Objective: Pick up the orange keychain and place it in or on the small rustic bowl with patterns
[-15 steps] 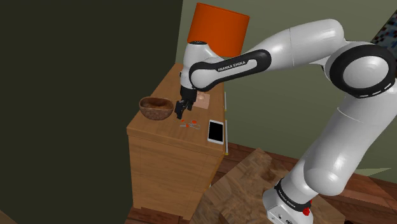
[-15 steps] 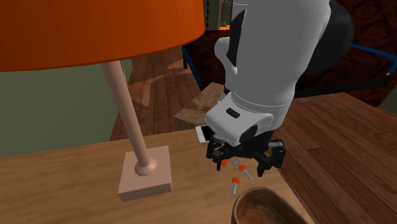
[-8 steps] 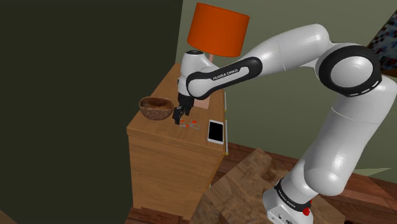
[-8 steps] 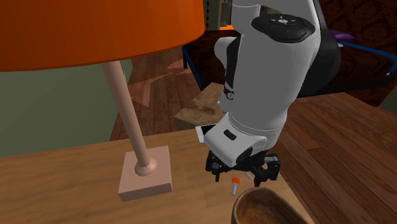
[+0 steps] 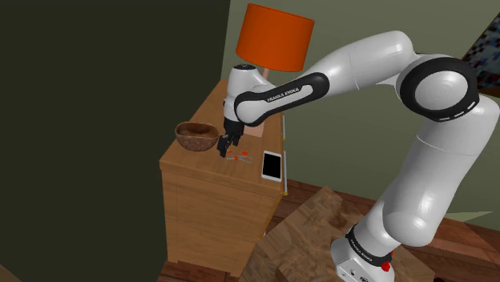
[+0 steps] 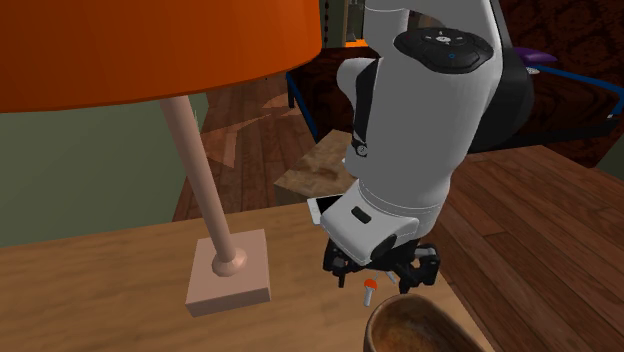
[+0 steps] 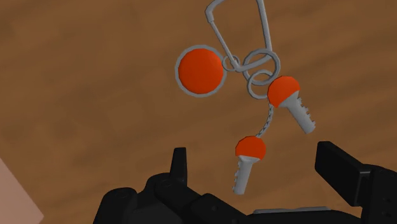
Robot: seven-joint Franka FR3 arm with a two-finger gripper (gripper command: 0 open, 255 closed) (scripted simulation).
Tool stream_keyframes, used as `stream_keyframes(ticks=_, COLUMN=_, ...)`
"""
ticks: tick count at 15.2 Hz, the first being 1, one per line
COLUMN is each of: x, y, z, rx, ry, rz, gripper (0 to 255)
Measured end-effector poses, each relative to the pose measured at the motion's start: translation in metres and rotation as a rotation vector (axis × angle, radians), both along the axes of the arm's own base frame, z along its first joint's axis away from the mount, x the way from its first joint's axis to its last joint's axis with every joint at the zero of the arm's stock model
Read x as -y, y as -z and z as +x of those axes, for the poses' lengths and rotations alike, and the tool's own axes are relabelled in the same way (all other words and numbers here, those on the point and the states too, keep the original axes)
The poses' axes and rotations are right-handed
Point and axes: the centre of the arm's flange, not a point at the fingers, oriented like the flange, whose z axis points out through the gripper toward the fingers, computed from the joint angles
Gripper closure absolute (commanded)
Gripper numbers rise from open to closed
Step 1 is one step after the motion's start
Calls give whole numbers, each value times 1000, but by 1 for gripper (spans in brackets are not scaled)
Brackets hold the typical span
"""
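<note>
The gripper [image 7: 261, 173] hangs over the orange keychain [image 7: 200, 70], which lies flat on the cabinet top [image 5: 200, 164] just beside the bowl [image 5: 196, 134]. Its fingers are spread, touching nothing, I think. It looks light and floppy, so pinch a stiff key, not the loose rings.

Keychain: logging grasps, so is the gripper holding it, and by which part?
Nothing is held: the gripper stands open over the orange keychain, fingers not touching it.

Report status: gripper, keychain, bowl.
Gripper open, low over the keychain. Keychain flat on wood, one key between fingers, not gripped. Bowl beside it, nothing between.
</note>
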Motion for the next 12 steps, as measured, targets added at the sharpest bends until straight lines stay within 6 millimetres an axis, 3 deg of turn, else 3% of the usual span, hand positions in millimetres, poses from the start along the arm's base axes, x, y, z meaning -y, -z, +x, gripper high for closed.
stream_keyframes(ticks=6, x=-8, y=-8, z=-2, rx=12, ry=-13, rz=9, gripper=255)
stream_keyframes(ticks=12, x=-3, y=-10, z=0, rx=5, ry=-4, rz=3, gripper=255)
